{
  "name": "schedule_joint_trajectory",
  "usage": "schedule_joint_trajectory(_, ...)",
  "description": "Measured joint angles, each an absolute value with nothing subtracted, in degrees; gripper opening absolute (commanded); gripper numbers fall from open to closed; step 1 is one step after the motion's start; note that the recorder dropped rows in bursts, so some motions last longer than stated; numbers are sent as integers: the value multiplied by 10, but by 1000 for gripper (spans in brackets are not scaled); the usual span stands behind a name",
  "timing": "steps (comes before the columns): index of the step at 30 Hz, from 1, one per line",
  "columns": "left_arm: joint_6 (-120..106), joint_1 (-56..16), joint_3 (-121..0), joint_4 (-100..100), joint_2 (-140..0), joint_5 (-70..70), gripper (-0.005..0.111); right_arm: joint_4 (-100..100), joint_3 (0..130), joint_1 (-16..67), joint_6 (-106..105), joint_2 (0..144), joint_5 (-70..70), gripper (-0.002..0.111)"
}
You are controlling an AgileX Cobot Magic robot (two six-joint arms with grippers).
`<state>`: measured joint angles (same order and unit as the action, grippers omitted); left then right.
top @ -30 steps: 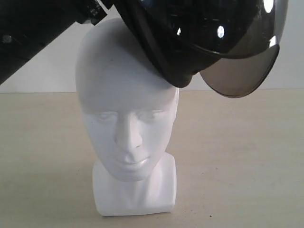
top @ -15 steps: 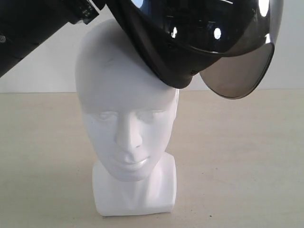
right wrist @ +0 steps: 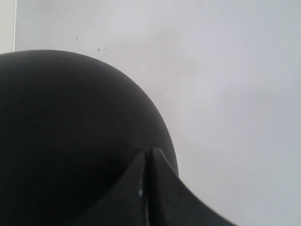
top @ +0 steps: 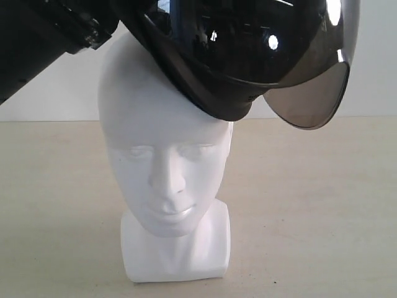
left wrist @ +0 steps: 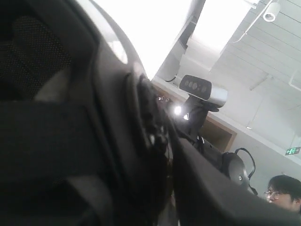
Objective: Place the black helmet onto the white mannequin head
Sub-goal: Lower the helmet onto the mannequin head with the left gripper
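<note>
Shifted leftward in the exterior view since a second ago: black helmet (top: 236, 56), tilted over the white mannequin head (top: 164, 155), rim against the crown, visor (top: 310, 99) hanging off to the right.

Left wrist view: padded lining (left wrist: 42, 70) fills the left of the frame. My left gripper apart or clamped, I cannot tell.

Right wrist view: my right gripper (right wrist: 147, 162) pressed together, empty, before the helmet's dome.

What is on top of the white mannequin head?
The black helmet, tilted, covers one side of the top of the white mannequin head, its tinted visor hanging beside it. What lies beneath the shell is hidden; contact cannot be seen.
</note>
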<state>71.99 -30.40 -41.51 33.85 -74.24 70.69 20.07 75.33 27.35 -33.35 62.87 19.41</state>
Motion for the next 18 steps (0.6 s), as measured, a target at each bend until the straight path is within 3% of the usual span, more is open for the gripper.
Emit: schedule_joint_trajectory(18, 713, -283, -385, 331, -735, 710, 4, 248, 753, 308, -359, 655, 151, 0)
